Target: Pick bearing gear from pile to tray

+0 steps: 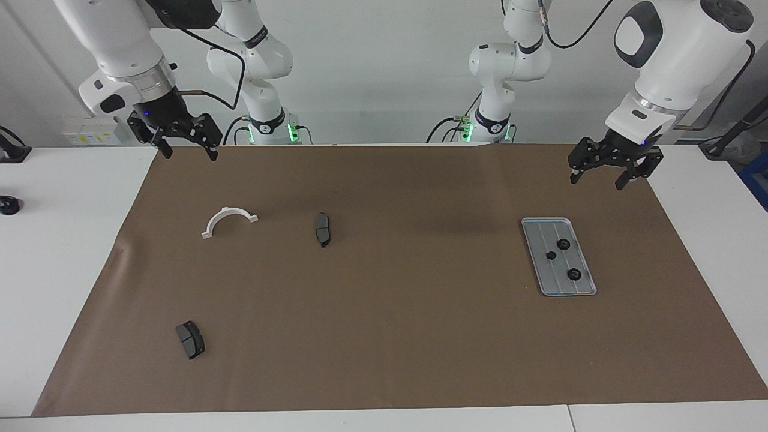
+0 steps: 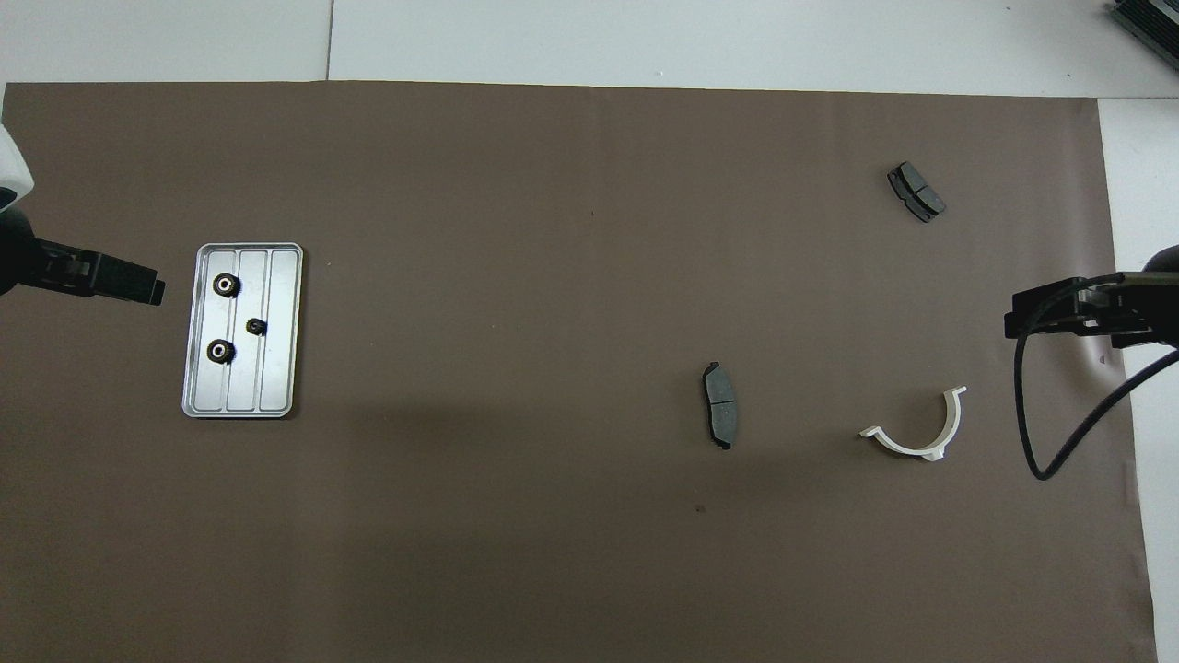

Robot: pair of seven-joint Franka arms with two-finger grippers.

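Observation:
The silver tray (image 1: 537, 237) lies toward the left arm's end of the table and holds three small black bearing gears (image 1: 563, 244), also seen in the overhead view (image 2: 225, 285). What lies loose toward the right arm's end is a white half-ring bracket (image 1: 217, 218) and two dark grey pads (image 1: 322, 229) (image 1: 190, 339); no black ring lies loose on the mat. My left gripper (image 1: 600, 178) is open and empty, in the air beside the tray. My right gripper (image 1: 188, 153) is open and empty, over the mat's edge near the bracket.
A brown mat (image 1: 420, 336) covers most of the white table. A small black object (image 1: 9, 206) sits on the white surface at the right arm's end. A black cable (image 2: 1041, 442) loops down from the right gripper.

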